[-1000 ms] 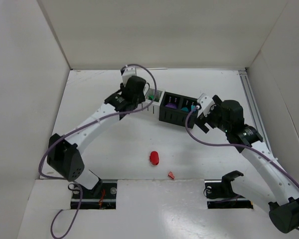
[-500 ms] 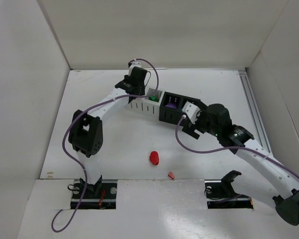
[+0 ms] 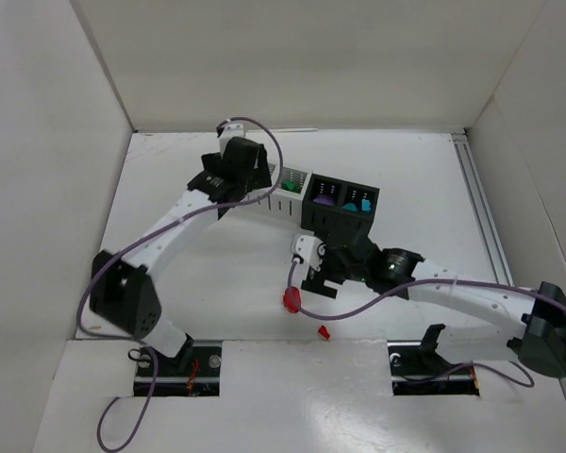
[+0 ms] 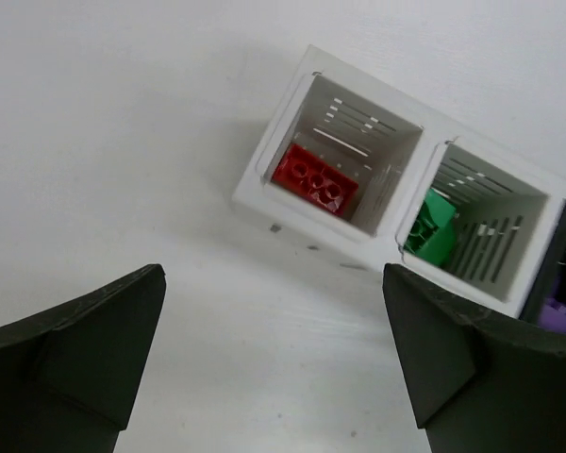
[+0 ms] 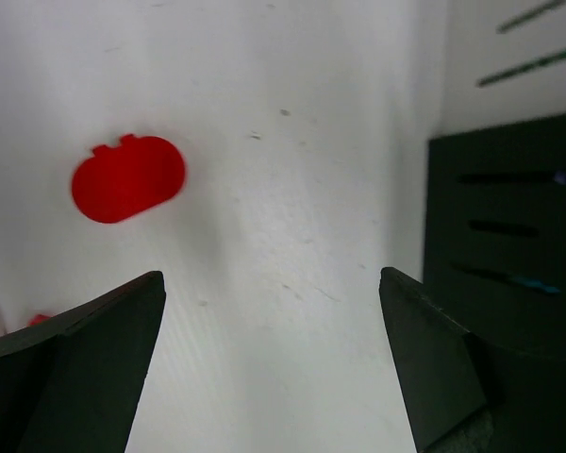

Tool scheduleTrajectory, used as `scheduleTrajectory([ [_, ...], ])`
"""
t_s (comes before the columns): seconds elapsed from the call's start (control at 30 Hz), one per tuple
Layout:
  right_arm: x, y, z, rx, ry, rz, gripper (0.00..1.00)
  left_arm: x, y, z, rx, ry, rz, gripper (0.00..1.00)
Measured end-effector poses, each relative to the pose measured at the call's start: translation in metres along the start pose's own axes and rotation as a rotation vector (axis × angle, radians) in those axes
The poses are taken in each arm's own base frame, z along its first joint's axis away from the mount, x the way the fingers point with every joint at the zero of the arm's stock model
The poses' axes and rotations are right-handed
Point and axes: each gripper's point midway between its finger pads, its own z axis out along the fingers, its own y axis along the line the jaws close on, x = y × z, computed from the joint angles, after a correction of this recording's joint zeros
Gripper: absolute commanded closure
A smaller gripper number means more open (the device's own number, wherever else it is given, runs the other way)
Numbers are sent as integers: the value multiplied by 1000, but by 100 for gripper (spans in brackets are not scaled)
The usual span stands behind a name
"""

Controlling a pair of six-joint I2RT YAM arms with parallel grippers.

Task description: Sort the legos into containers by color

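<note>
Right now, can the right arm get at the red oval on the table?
Probably yes: its open end effector hovers just beside the red oval, with only bare table between them.

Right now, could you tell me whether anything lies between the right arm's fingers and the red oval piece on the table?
Nothing visible does. Only bare table lies between the right arm's open fingers and the red oval piece; the black cup sits off to the other side.

Free tabletop [image 5: 292, 189] between red oval [image 5: 128, 178], containers [image 5: 500, 236]
</note>
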Motion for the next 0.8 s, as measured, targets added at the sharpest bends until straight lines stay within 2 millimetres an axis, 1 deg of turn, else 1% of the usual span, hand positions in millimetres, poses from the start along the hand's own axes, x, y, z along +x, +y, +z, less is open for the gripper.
scheduleTrajectory([
  [0.1, 0, 28, 21, -62, 29, 5, 1, -2, 16, -52, 7, -61, -113, 1],
  [0.17, 1, 44, 34, -88, 49, 22, 1, 4, 24, -81, 34, -87, -193, 1],
  [0.2, 1, 49, 40, -91, 60, 39, 1, 10, 29, -93, 49, -94, -232, 1],
  [0.27, 1, 58, 51, -78, 78, 82, 1, 26, 43, -108, 52, -87, -289, 1],
  [0.37, 2, 65, 62, -45, 102, 192, 2, 53, 61, -115, 25, -49, -329, 1],
  [0.47, 6, 71, 70, 1, 128, 327, 2, 69, 70, -119, 3, -12, -346, 1],
  [0.57, 9, 79, 75, 27, 147, 441, 5, 70, 73, -125, 5, -7, -367, 1],
  [0.7, 18, 91, 89, 39, 198, 527, 14, 68, 74, -133, 24, -15, -389, 1],
  [0.8, 26, 99, 95, 41, 235, 568, 29, 68, 73, -135, 36, -13, -390, 1],
])
